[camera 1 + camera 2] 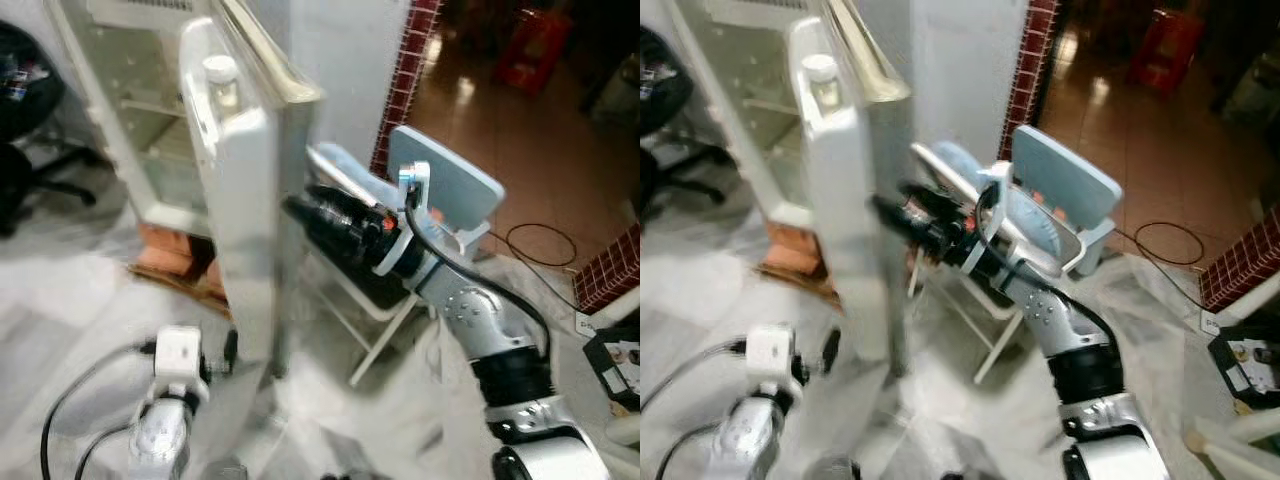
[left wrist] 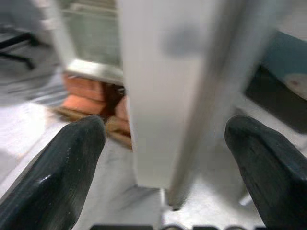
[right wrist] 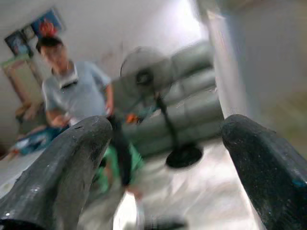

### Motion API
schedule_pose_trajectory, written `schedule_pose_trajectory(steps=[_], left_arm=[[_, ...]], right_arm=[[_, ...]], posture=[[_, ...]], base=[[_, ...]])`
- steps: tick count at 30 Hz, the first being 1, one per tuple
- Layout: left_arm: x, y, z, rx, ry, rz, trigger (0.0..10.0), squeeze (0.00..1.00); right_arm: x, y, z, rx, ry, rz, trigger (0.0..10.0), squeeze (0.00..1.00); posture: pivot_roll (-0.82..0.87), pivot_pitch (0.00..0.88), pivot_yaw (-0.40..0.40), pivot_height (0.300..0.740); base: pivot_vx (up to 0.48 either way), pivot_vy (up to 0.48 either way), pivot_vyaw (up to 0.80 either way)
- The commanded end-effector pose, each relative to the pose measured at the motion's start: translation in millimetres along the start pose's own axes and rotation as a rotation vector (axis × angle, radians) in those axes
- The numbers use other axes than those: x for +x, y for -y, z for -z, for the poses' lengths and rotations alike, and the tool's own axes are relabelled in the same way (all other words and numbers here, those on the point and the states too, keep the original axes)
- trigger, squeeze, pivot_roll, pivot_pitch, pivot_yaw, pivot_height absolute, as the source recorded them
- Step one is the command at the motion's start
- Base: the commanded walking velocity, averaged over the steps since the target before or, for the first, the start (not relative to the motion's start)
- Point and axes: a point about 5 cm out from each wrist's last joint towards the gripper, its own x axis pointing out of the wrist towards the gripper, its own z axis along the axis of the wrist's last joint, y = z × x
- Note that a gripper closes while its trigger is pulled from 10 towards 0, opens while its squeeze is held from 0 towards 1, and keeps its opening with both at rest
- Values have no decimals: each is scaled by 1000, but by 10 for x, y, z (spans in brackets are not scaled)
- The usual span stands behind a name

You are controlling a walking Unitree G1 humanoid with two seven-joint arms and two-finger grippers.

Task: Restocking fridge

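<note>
Fridge (image 1: 150, 150), white, small, standing open on the pale floor (image 1: 60, 300); its shelves look bare, so far as the blur allows. Fridge door (image 1: 240, 200) swung out towards the robot, seen edge-on, with a white-capped bottle (image 1: 220, 82) in its top rack.

Right gripper (image 1: 902, 212), arm raised and stretched forward, black fingers reaching to the door's outer edge; whether they touch it cannot be told. Its wrist view shows the fingers (image 3: 67, 167) spread wide with nothing between them.

Left gripper (image 2: 168, 158), held low before the door's bottom corner, fingers (image 2: 57, 172) likewise spread apart, short of the door's edge and not gripping it.

Folding chair (image 1: 440, 190), light blue, just behind the right arm. Bricks (image 1: 170, 255), orange, under the fridge. Person (image 3: 72, 96) in a grey shirt, standing fan (image 3: 153, 96) and grey sofa (image 3: 192, 105) across the room.
</note>
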Motion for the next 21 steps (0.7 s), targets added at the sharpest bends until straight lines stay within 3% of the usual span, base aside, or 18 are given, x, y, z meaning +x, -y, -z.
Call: schedule_pose_trajectory(steps=[1,2,6,7,8,10,13,15,21], left_arm=[[-9,-22,17,4,-16,-1,10000,0],[8,-25,10,18,-14,6,10000,0],[34,-19,-9,24,-8,9,10000,0],[68,-25,-43,19,-5,6,10000,0],[68,-25,-43,19,-5,6,10000,0],[103,-64,-105,7,14,-9,10000,0],[113,-90,-118,12,21,-13,10000,0],[122,-121,-108,20,20,-16,10000,0],[173,-188,-186,5,50,-31,10000,0]], right_arm=[[-131,20,96,22,-51,9,10000,0],[-324,63,226,5,-129,94,10000,0],[-575,112,361,-9,-213,233,10000,0],[-719,215,418,-73,-242,403,10000,0],[-719,215,418,-73,-242,403,10000,0],[-828,378,422,-133,-187,632,10000,0],[-867,421,416,-200,-159,732,10000,0],[-937,479,437,-281,-145,897,10000,0],[-992,424,529,-391,-117,1033,10000,0]], posture=[[132,17,-85,740],[123,13,-83,740],[116,9,-80,740],[115,7,-78,740],[115,7,-78,740],[106,1,-82,740],[106,0,-84,740],[99,0,-79,740],[94,0,-71,740]], base=[[0,0,0],[0,0,0],[0,0,0],[0,270,0],[0,270,0],[0,446,0],[0,480,0],[0,480,0],[0,480,0]])
